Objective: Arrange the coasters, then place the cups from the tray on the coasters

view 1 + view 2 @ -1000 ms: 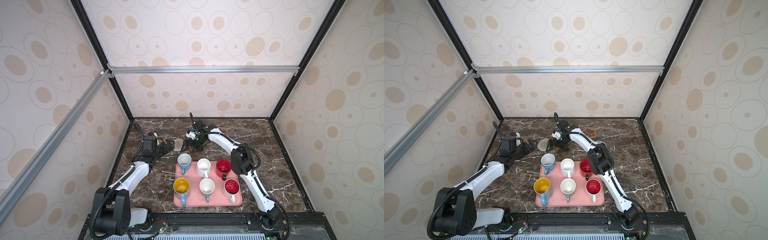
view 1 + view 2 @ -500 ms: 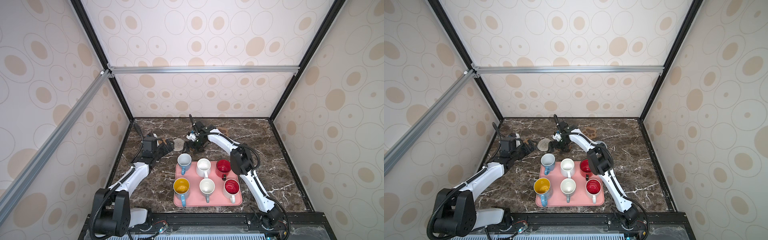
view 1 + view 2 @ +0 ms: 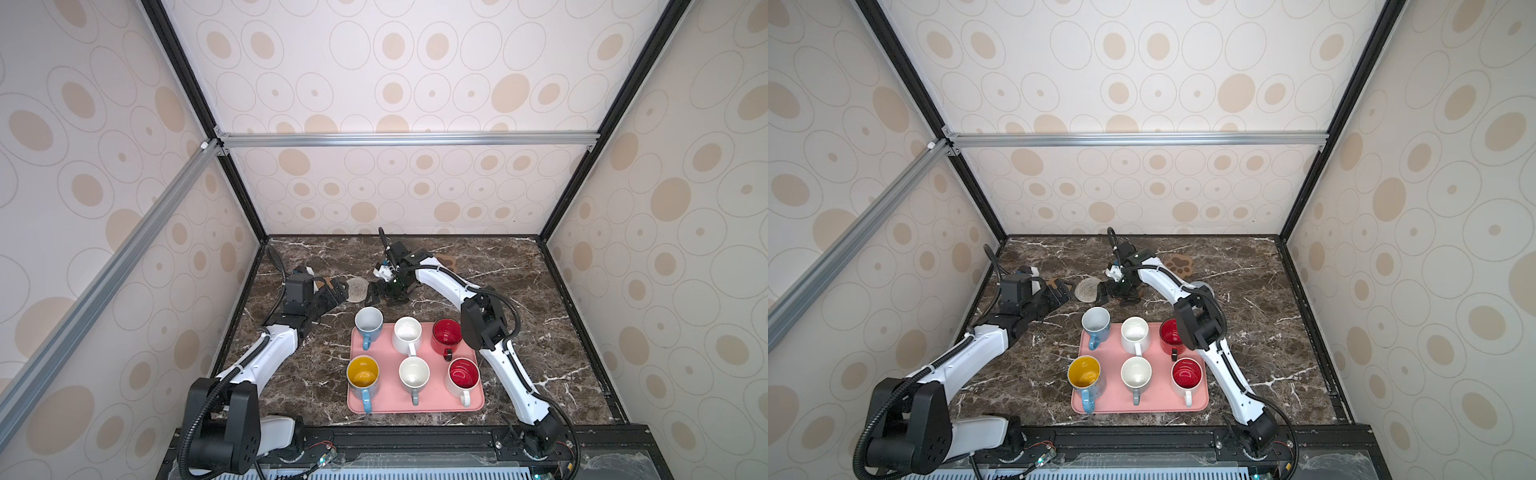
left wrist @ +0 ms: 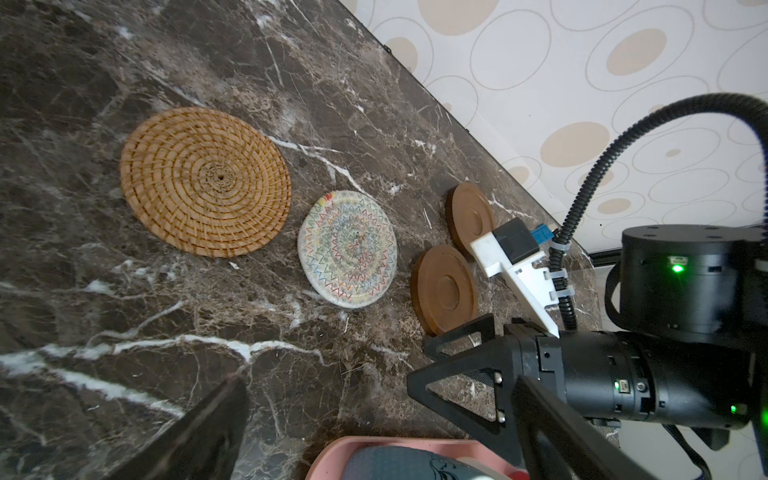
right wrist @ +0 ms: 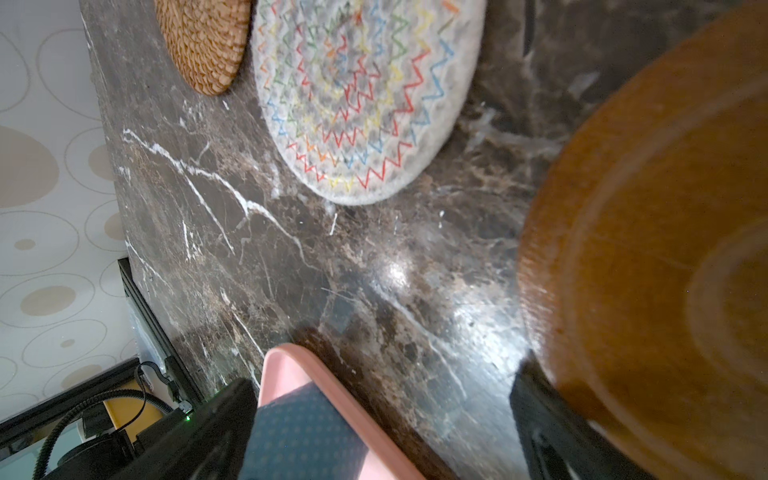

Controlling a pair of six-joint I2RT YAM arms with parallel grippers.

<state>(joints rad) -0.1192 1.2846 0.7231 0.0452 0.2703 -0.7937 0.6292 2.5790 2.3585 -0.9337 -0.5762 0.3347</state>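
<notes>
Two end effectors, both spread wide, nothing held. Left end effector (image 3: 337,291) hangs short of the rattan coaster (image 4: 205,180). Right end effector (image 3: 380,294) sits just beside the cream coaster (image 3: 357,289), one finger at a brown disc (image 4: 444,289). All lie toward the bench (image 3: 540,332) far edge. Six cups (image 3: 407,334) stand on the tray (image 3: 436,401) by the near edge.

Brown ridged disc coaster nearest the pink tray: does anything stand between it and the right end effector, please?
Nothing visible does: the open right end effector sits at the edge of the brown ridged disc coaster.
</notes>
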